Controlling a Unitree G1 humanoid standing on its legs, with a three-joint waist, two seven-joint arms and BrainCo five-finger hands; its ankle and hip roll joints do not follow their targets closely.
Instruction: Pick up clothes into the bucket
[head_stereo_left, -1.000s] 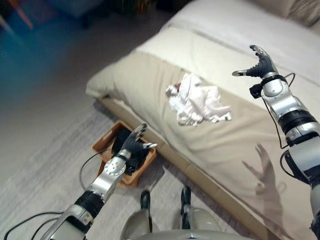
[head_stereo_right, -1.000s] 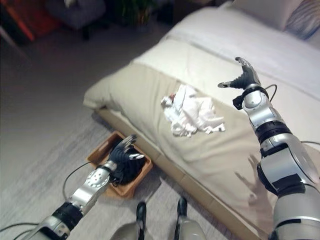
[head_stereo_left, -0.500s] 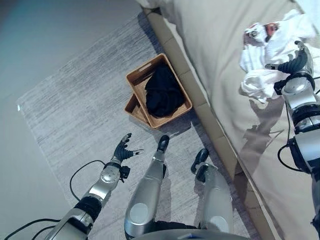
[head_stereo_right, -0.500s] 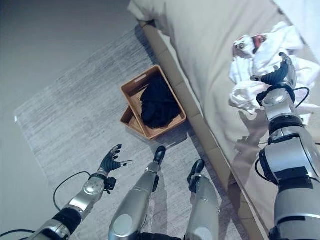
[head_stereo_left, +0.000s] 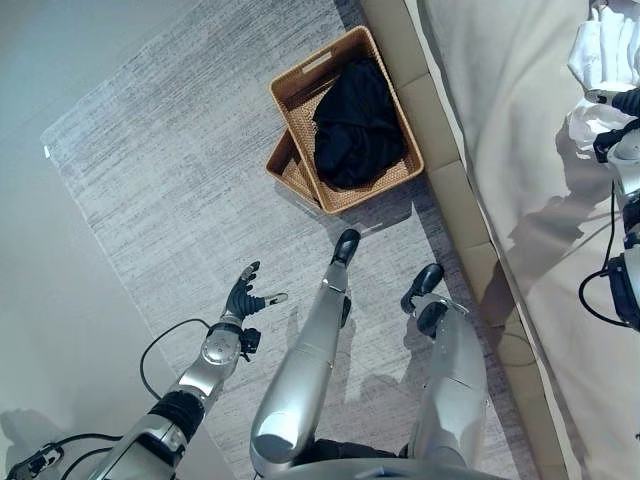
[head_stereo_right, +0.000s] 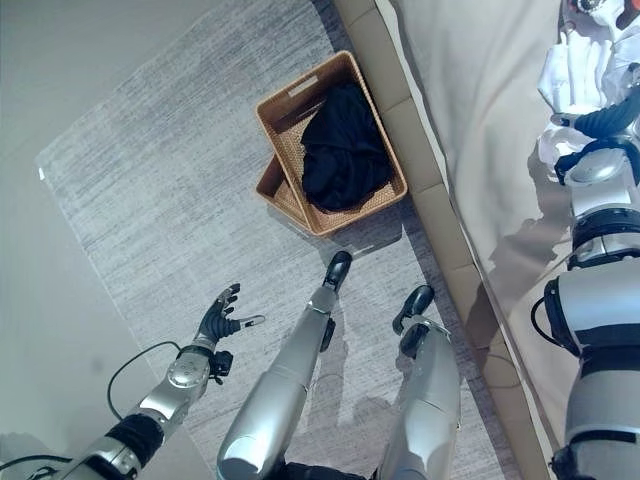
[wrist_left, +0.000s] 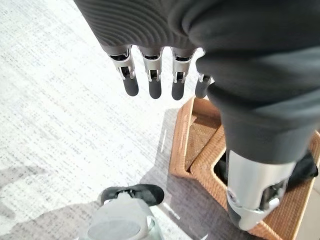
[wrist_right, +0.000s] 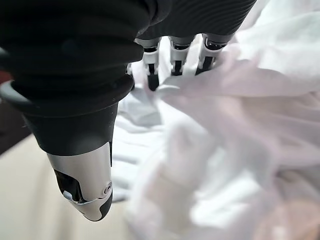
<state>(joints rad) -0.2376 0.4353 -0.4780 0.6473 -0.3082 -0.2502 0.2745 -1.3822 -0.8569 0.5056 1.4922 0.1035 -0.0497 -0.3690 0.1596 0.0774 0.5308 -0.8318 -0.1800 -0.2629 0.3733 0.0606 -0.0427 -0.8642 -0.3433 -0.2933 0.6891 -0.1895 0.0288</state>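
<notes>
A brown wicker basket (head_stereo_left: 300, 88) stands on the rug against the bed's edge, with a black garment (head_stereo_left: 353, 130) heaped in it. A pile of white clothes (head_stereo_right: 572, 70) lies on the bed at the far right. My right hand (head_stereo_right: 606, 121) rests on that pile. In the right wrist view its fingers (wrist_right: 152, 75) reach straight into the white cloth (wrist_right: 225, 150), and the thumb stays clear of it. My left hand (head_stereo_left: 243, 296) hovers open over the rug, well short of the basket (wrist_left: 197, 150), holding nothing.
A second wicker basket (head_stereo_left: 286, 170) pokes out from under the basket. The beige bed (head_stereo_left: 520, 150) runs along the right side, its padded edge (head_stereo_left: 440, 150) beside the basket. A grey rug (head_stereo_left: 170, 170) covers the floor, with bare floor (head_stereo_left: 50, 300) to the left.
The camera has tilted down toward the floor. My right hand came down from above the bed onto the white clothes. My left hand drew back from the basket to over the rug.
</notes>
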